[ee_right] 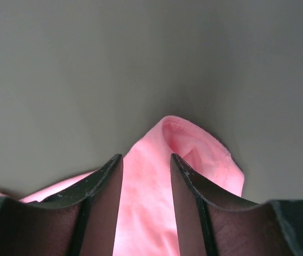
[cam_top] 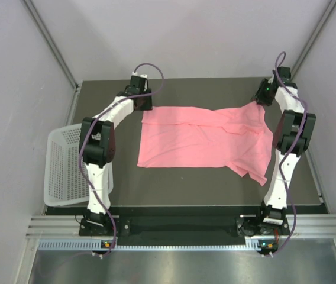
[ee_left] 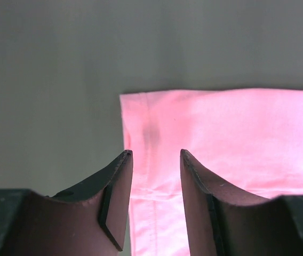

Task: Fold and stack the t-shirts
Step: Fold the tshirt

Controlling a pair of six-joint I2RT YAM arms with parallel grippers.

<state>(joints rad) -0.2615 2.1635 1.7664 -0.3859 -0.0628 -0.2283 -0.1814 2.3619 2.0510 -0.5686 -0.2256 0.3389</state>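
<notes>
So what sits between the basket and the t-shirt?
In the top view, only the left arm and bare table separate the basket from the t-shirt.

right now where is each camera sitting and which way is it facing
Top external: fixed above and behind the arms, looking down on the table and the t-shirt; both arms show.
Left wrist: on the left arm, looking down past the left gripper at the t-shirt's hemmed corner.
Right wrist: on the right arm, looking past the right gripper at t-shirt fabric lying below its open fingers.
Shared: all three see the t-shirt; the top view shows both grippers at its far edge.
</notes>
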